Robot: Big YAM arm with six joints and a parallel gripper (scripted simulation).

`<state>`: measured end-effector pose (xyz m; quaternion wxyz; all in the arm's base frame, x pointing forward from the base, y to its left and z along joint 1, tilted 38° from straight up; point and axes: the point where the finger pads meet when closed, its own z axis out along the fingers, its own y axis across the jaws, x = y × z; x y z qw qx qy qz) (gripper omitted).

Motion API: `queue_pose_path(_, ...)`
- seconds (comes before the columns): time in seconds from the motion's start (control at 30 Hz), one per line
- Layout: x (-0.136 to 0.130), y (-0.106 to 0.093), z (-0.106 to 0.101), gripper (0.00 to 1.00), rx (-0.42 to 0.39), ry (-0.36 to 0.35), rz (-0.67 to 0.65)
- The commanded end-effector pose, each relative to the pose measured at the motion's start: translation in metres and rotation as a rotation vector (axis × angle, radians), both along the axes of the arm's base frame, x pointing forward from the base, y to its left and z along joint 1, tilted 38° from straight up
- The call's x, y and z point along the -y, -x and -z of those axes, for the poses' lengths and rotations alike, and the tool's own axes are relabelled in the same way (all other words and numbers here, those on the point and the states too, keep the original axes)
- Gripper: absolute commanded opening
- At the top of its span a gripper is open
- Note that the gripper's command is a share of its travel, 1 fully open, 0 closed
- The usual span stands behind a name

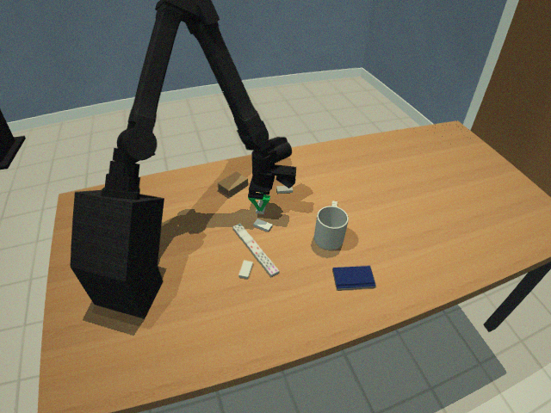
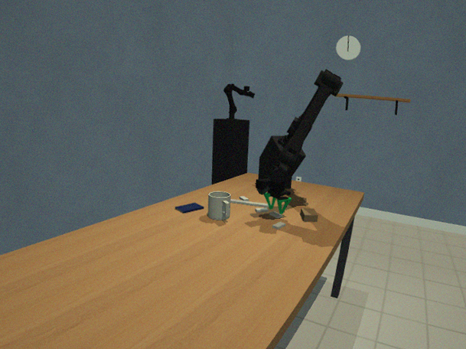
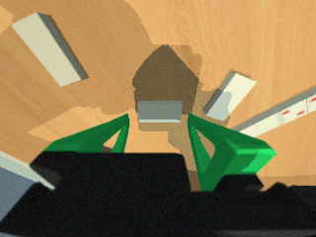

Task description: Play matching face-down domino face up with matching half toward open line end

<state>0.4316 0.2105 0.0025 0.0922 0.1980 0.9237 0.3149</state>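
Observation:
My gripper (image 1: 259,208) (image 2: 276,210) (image 3: 158,118) is open, its green fingers low at either side of a shadowed domino with blank upper face (image 3: 159,110), with gaps on both sides. Whether that domino is tilted is unclear. The line of several face-up dominoes (image 1: 256,249) (image 2: 248,202) (image 3: 291,115) shows red pips mid-way and magenta pips at its near end in the top view. One face-down domino (image 1: 263,224) (image 2: 261,209) (image 3: 236,89) lies near the line's far end. Another (image 1: 245,269) (image 2: 243,198) lies left of its near end. A third (image 1: 284,189) (image 2: 278,225) (image 3: 49,49) lies beyond my gripper.
A grey mug (image 1: 330,235) (image 2: 217,206) stands right of the line in the top view. A dark blue book (image 1: 354,277) (image 2: 189,207) lies nearer the front edge. A brown block (image 1: 232,184) (image 2: 309,215) lies near the back edge, left of my gripper in the top view.

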Motion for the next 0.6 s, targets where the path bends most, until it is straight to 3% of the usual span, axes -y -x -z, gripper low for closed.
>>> queue_pose_path(0.0,-0.0012,-0.0012,0.0005,0.74,0.009,0.000,-0.008)
queue_pose_path(0.57,-0.0010,-0.0002,0.0011,0.74,0.006,0.000,-0.008)
